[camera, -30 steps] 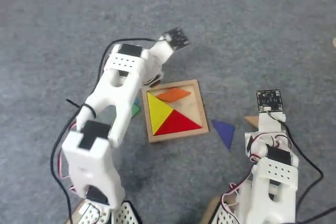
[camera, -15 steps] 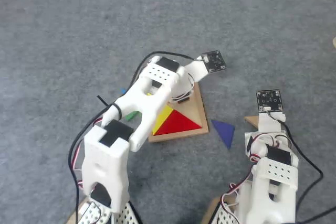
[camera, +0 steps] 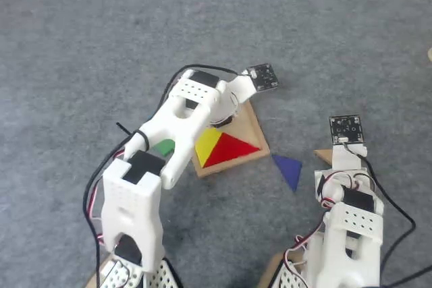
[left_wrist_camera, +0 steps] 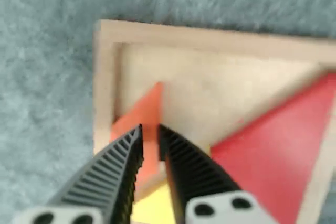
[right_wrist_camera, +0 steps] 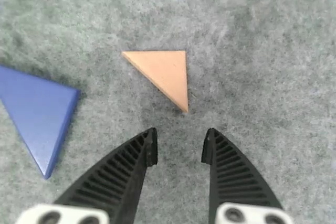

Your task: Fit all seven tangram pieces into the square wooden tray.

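We see our left hand (left_wrist_camera: pixel 150 129) over the square wooden tray (left_wrist_camera: pixel 106 77). Its ribbed black fingers (left_wrist_camera: pixel 123 166) are set at a slim gap above the flat orange piece (left_wrist_camera: pixel 149 103), which lies against the pale raised rim. Whether the tips press on it we cannot tell. Also in the tray, the smooth red triangle (camera: pixel 233 148) and the yellow triangle (camera: pixel 208 141) sit edge to edge. A green piece (camera: pixel 164 146) peeks from under that arm, outside the tray. Our right hand (right_wrist_camera: pixel 181 132) hangs with its fingers slightly apart over the fuzzy grey tabletop (camera: pixel 81 52), holding nothing. A bare-wood triangle (right_wrist_camera: pixel 163 74) lies just ahead of its tips, with a blue triangle (right_wrist_camera: pixel 37 111) nearby.
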{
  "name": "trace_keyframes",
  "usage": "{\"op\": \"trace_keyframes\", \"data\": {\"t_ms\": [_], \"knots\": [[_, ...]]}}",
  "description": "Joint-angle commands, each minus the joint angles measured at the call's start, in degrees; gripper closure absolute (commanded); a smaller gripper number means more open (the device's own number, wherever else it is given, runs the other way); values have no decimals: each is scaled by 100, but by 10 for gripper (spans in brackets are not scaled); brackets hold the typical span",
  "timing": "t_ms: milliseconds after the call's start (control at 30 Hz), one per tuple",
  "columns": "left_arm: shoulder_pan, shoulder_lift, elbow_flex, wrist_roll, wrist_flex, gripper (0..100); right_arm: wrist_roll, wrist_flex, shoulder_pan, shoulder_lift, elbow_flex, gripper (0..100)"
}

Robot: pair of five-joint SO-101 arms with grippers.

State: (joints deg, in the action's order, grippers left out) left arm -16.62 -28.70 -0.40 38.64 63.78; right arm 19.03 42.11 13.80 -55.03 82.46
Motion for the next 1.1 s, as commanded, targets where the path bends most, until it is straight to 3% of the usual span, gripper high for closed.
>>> {"op": "trace_keyframes", "data": {"t_ms": [0, 500, 667, 900, 1067], "knots": [[299, 62, -4, 176, 44, 987, 9, -84, -22, -136, -35, 844], [527, 176, 189, 176, 132, 984, 9, -84, -22, -136, -35, 844], [765, 1046, 189, -114, 141, 918, 9, -92, -22, -127, -35, 844], [686, 2295, 189, -176, 809, 868, 9, -84, -22, -119, -35, 844], [747, 2884, 189, -1301, 1327, 870, 9, -101, -22, -110, -35, 844]]}}
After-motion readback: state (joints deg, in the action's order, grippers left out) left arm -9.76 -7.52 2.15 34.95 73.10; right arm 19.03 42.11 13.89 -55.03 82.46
